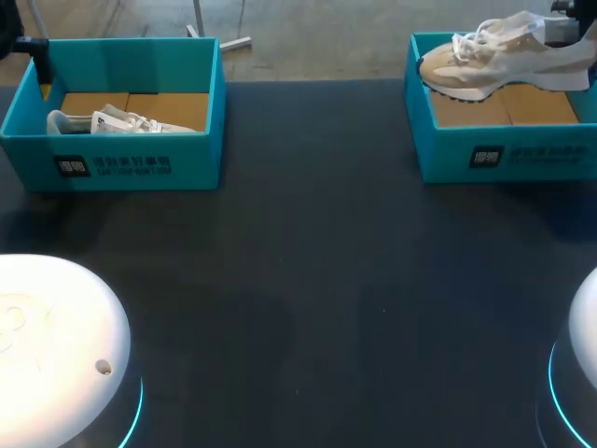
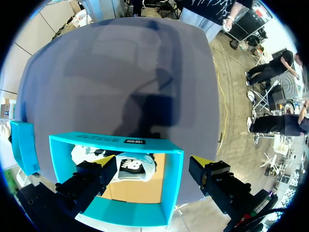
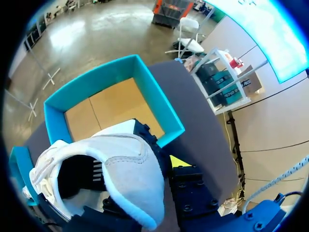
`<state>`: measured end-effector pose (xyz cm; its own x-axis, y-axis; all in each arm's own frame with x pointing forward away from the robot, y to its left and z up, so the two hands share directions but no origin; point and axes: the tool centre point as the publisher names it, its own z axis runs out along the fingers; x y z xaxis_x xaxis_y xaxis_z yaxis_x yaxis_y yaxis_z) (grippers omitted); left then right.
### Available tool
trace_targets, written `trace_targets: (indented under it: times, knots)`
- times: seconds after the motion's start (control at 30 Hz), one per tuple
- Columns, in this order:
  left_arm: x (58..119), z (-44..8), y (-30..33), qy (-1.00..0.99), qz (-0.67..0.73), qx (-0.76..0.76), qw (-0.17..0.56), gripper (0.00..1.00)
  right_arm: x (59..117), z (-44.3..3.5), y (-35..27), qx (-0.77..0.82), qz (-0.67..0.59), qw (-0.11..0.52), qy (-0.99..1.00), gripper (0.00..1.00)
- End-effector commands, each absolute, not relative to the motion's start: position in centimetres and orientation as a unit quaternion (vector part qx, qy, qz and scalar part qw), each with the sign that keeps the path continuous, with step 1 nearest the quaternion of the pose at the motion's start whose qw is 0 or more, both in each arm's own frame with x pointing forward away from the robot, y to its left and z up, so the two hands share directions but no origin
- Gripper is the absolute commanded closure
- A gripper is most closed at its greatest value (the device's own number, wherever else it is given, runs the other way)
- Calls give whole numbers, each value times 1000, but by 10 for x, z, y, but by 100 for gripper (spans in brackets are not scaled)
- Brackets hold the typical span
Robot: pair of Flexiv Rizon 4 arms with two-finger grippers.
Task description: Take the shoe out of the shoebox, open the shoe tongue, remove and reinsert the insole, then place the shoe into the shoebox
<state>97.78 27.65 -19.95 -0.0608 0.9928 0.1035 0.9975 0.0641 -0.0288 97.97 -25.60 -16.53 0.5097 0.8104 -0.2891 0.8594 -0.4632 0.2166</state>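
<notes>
Right tool (image 3: pixel 145 186) is clamped on the heel of the pale shoe (image 1: pixel 499 56), held just above its teal shoebox (image 1: pixel 504 154) on the desk (image 1: pixel 308 280), where so one-ended a grip might let the toe swing loose; left tool (image 2: pixel 153 175) gapes astride the other shoebox (image 2: pixel 116 140).

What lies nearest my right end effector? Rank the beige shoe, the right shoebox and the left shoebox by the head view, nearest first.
1. The beige shoe: gripped by the right end effector, at the table's far right.
2. The right shoebox: just beneath the lifted shoe, far right.
3. The left shoebox: across the table, far left.
</notes>
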Motion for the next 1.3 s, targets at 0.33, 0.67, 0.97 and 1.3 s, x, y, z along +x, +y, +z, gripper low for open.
trace_targets:
  times: [0.33, 0.67, 0.97, 1.3]
  knots:
    - [976, -199, 276, -728, -27, -684, 47, 0, 907, -183, -180, 844, -63, 163, 507, 100]
    - [976, -199, 276, -728, -27, -684, 47, 0, 865, -209, -147, 848, -57, 130, 511, 100]
    - [976, -199, 276, -728, -27, -684, 47, 0, 853, -221, -134, 850, -67, 115, 511, 100]
    - [976, -199, 276, -728, -27, -684, 47, 0, 853, -221, -134, 850, -67, 115, 511, 100]
